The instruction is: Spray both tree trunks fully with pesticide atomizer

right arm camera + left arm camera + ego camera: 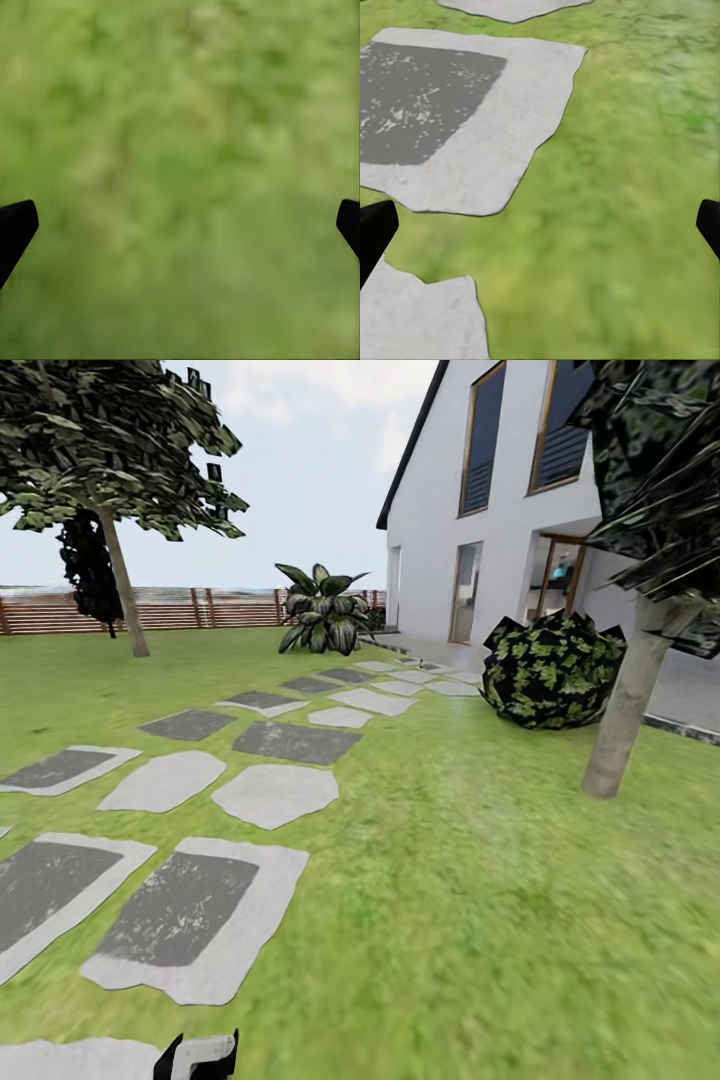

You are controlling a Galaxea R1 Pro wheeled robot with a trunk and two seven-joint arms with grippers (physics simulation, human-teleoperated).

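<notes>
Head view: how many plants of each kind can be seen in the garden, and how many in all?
Trees with grey-brown trunks: 2
Dark narrow tree: 1
Broad-leaved striped plant: 1
Round dark bush: 1
Total: 5

Grey stepping stones (190,905), round bush (552,668), striped-leaf plant (322,610).

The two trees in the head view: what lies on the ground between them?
In the head view, between the left tree and right tree lie grass and a path of grey stepping stones.
</notes>
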